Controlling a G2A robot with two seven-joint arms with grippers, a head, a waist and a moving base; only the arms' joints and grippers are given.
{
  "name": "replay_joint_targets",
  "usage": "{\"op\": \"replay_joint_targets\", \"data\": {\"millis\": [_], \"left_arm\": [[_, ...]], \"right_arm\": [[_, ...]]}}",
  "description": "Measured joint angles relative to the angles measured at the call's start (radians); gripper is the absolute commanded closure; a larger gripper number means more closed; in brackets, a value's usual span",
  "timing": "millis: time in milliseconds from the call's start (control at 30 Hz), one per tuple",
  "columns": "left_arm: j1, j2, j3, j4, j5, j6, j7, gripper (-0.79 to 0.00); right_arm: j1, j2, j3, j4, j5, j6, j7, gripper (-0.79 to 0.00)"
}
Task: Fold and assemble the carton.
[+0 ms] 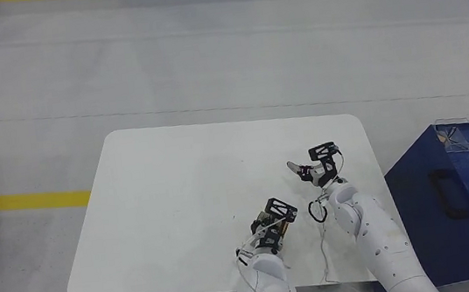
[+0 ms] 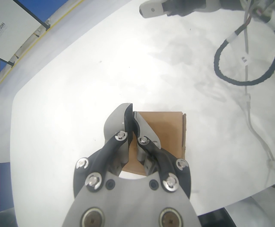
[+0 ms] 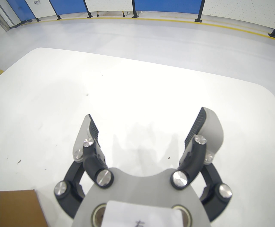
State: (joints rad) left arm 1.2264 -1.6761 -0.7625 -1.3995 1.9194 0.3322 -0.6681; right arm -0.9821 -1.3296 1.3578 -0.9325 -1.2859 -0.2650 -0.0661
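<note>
Pinch of left gripper (image 2: 131,114) tight on carton (image 2: 167,131) edge; right gripper (image 3: 146,114) wide apart, empty, above table (image 3: 129,81).

- A white table (image 1: 180,205) with rounded corners stands on a pale grey floor (image 1: 205,53).
- The left gripper (image 1: 270,219) is over the table close to its near edge, right of the middle. A sliver of the brown carton (image 1: 263,224) shows at it, too small to tell its shape.
- The right gripper (image 1: 302,169) is farther in and nearer the table's right edge, apart from the left one.
- A black cable loop (image 1: 317,212) hangs at the right arm's wrist.
- A blue cabinet (image 1: 464,223) stands just beside the table's right side, with a clear plastic box (image 1: 457,134) on its far corner.
- A yellow floor line (image 1: 21,201) runs in from the left.
</note>
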Motion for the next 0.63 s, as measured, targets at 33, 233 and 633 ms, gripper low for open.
{"op": "replay_joint_targets", "data": {"millis": [33, 233, 633], "left_arm": [[-0.005, -0.002, -0.003, 0.009, -0.01, -0.005, -0.003, 0.0], [0.017, -0.009, 0.009, -0.023, 0.043, 0.087, 0.098, 0.0], [0.203, 0.058, 0.039, -0.212, 0.149, 0.303, 0.481, -0.015]], "right_arm": [[0.0, 0.0, 0.0, 0.0, 0.0, 0.0, 0.0, -0.785], [0.0, 0.0, 0.0, 0.0, 0.0, 0.0, 0.0, -0.785], [0.0, 0.0, 0.0, 0.0, 0.0, 0.0, 0.0, -0.784]]}}
